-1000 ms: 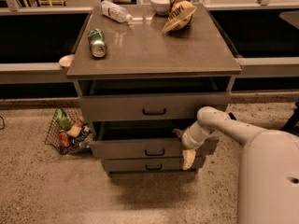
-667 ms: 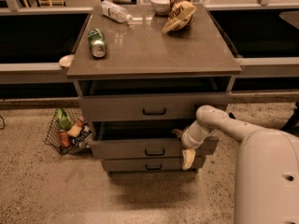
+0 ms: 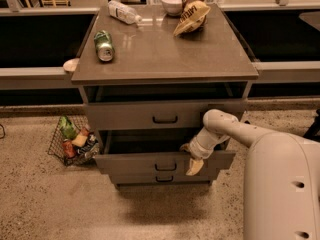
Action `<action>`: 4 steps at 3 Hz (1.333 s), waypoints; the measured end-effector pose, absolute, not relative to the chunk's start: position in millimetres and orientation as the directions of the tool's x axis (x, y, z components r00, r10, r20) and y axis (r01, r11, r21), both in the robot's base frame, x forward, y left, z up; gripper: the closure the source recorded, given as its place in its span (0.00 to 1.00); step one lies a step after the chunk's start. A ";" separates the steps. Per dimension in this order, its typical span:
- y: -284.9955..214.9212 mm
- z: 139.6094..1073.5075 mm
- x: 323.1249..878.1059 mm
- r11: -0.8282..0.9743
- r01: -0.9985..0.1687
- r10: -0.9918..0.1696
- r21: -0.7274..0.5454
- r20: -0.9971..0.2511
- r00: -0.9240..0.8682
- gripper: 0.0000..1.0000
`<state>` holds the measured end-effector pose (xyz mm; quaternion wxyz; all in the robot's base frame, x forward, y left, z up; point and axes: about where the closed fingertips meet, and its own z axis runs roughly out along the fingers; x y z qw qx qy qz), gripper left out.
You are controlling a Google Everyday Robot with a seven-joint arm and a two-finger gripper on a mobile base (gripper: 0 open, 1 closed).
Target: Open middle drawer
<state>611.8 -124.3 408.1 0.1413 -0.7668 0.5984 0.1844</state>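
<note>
**Middle drawer partly out, pull in hand**

Nearest, the gripper (image 3: 192,158) is seen at the right part of the middle drawer (image 3: 145,163), against its front by the top edge. It is not clamped; whether it is closing cannot be told. The drawer stands partly out from under the top drawer (image 3: 140,115), and a dark gap is shown behind its front. Its handle (image 3: 165,167) is left free. The opening step is judged to be under way. A further straight pull toward the robot is called for next. Farther back, a can (image 3: 104,45) lies on the cabinet top (image 3: 200,54).
</note>
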 end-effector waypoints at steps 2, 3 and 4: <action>-108.0 425.9 580.4 -0.310 -0.949 -0.854 0.061 -0.457 0.249 0.88; -107.9 425.3 579.2 -0.310 -0.949 -0.853 0.061 -0.458 0.249 1.00; -99.0 424.4 563.9 -0.337 -0.937 -0.825 0.090 -0.507 0.249 1.00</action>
